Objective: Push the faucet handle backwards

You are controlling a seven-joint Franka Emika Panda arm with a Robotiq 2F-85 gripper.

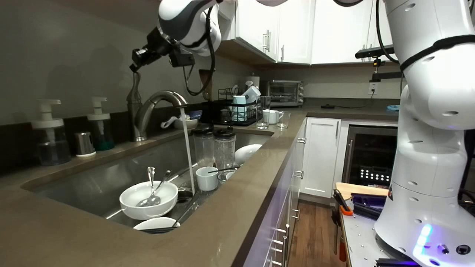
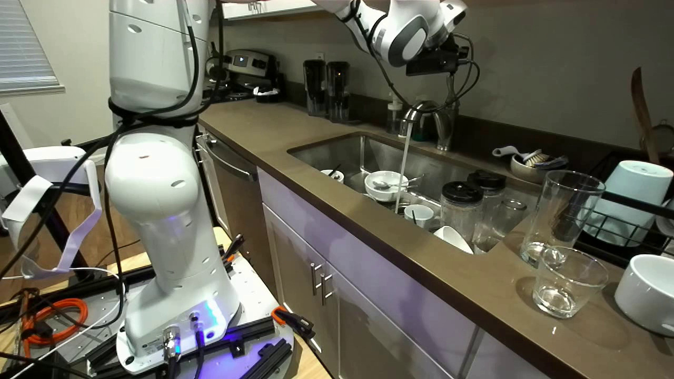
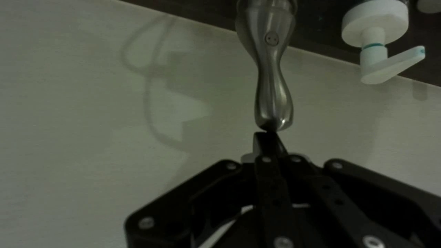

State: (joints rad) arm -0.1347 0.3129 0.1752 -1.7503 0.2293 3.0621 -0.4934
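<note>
In exterior view: handle upright, left of centre; gripper at its top end, presumably for leverage. Water runs from spout.

In exterior view: handle upper right of frame, just below black housing that hides gripper end.

In wrist view: handle top centre; fingers together, nothing between. Closed gripper likely serves as blunt pusher, no grasp needed. Handle end appears touched; force not visible.
</note>
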